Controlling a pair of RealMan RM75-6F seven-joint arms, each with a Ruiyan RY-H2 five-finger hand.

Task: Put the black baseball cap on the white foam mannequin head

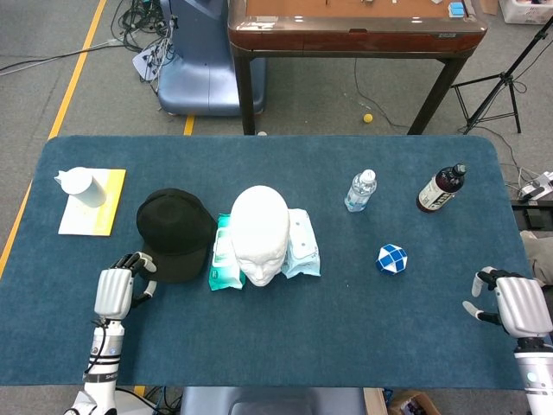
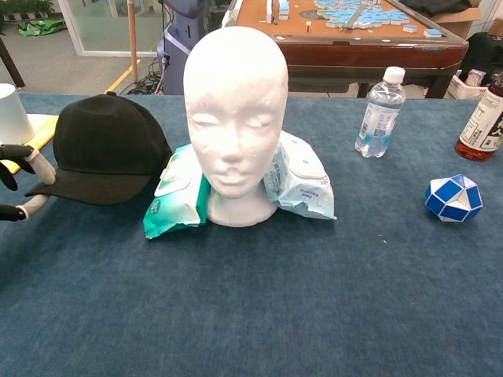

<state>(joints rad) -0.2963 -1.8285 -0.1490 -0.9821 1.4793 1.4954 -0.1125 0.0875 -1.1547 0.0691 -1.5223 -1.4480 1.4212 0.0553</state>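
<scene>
The black baseball cap (image 1: pixel 177 229) lies on the blue table left of the white foam mannequin head (image 1: pixel 259 229), its crown close to the head and its brim pointing toward me. My left hand (image 1: pixel 115 290) is at the brim's front edge. In the chest view its fingers (image 2: pixel 37 163) sit above and below the brim of the cap (image 2: pixel 106 145), pinching it. The mannequin head (image 2: pixel 234 102) stands upright and bare, facing me. My right hand (image 1: pixel 518 304) hovers at the table's front right edge, fingers apart and holding nothing.
A teal wipes pack (image 1: pixel 221 255) and a pale blue pack (image 1: pixel 302 246) lean against the head's base. A water bottle (image 1: pixel 360 190), a dark bottle (image 1: pixel 441 188) and a blue-white puzzle ball (image 1: pixel 391 258) stand to the right. A white cup (image 1: pixel 79 184) sits far left.
</scene>
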